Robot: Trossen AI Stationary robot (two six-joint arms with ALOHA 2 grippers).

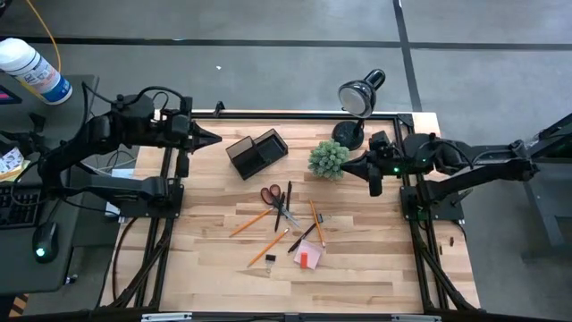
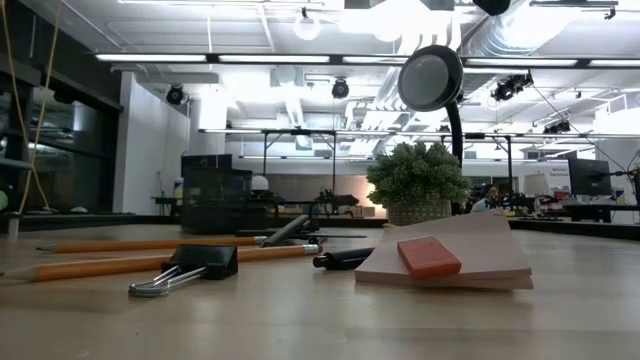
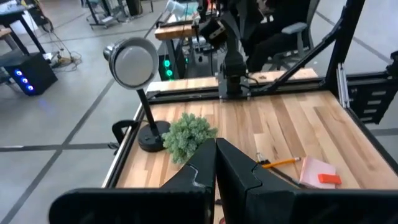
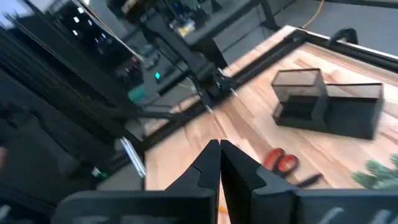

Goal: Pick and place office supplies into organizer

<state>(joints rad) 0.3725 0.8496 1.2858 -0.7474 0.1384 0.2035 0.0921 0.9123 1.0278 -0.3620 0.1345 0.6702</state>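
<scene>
Organizer (image 1: 256, 152) between both closed claws, left claw (image 1: 214, 138) nearer, right claw (image 1: 348, 165) beyond plant (image 1: 328, 159).

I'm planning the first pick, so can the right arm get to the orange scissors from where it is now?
Probably yes. The right gripper hangs shut beside the plant, which stands off to the side of the path; the scissors lie uncovered on open table.

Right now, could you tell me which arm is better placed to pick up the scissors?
Probably the right: its gripper looks slightly nearer the scissors, though the plant sits beside it. The left gripper hangs just short of the organizer.
</scene>
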